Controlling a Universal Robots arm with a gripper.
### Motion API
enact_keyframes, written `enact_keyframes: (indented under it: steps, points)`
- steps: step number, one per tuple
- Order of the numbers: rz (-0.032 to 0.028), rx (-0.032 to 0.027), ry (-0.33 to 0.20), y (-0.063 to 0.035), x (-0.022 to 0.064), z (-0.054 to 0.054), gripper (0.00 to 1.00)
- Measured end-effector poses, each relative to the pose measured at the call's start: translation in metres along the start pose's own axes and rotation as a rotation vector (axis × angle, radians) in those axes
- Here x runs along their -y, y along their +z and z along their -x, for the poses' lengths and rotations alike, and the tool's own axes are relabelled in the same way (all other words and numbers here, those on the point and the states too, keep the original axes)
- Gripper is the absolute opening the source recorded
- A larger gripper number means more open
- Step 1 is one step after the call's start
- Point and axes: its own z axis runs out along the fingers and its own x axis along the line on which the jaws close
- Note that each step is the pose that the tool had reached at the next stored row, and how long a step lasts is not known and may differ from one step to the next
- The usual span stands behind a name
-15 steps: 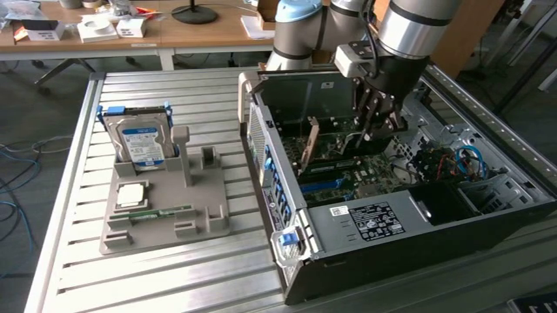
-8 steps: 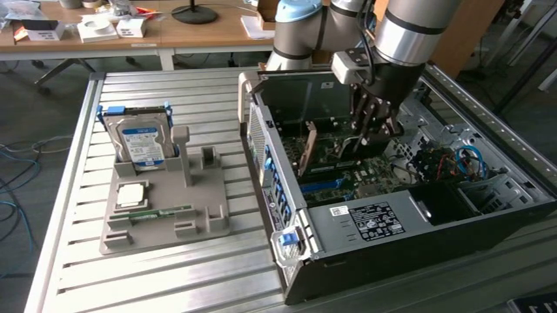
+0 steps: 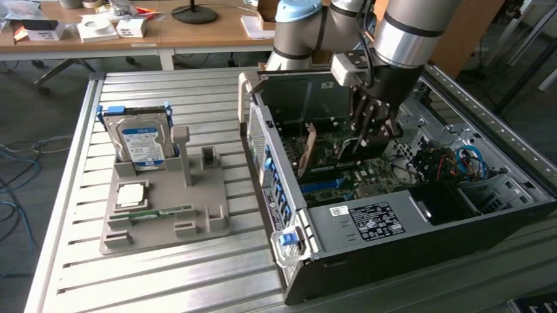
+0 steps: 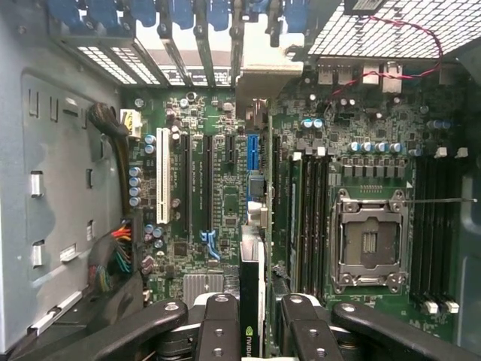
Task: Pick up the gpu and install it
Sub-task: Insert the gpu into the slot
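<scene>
- On the slatted metal table (image 3: 200,280), exterior view: an open computer case (image 3: 409,222) lies on its side near the edge at the exterior view's right. A grey parts holder (image 3: 165,215) near the opposite edge carries a hard drive (image 3: 143,140) with a blue label. The arm's gripper (image 3: 372,138) reaches down into the case, low over the motherboard (image 3: 366,173). What it holds is hard to tell from this side.
- Wrist view: the two fingers (image 4: 218,331) are clamped on the gpu (image 4: 252,282), seen edge-on with a green logo. The card hangs over the expansion slots, roughly in line with a blue slot (image 4: 254,154), beside the memory slots (image 4: 308,218) and the empty processor socket (image 4: 368,241).
- Step, as a judgement: the pick-up looks done and installing is in hand. The card seems not yet seated.
- Seating calls for the card's edge square over its slot, its bracket meeting the case's rear opening, and a straight push.
</scene>
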Motion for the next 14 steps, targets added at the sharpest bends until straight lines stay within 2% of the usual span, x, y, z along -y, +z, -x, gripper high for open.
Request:
enact_keyframes:
  steps: [10, 14]
  points:
    - [-0.0001, -0.0008, 0.000, 0.0036, -0.0001, -0.0001, 0.26]
    - [0.0000, -0.0010, 0.000, 0.0102, -0.0003, -0.0003, 0.26]
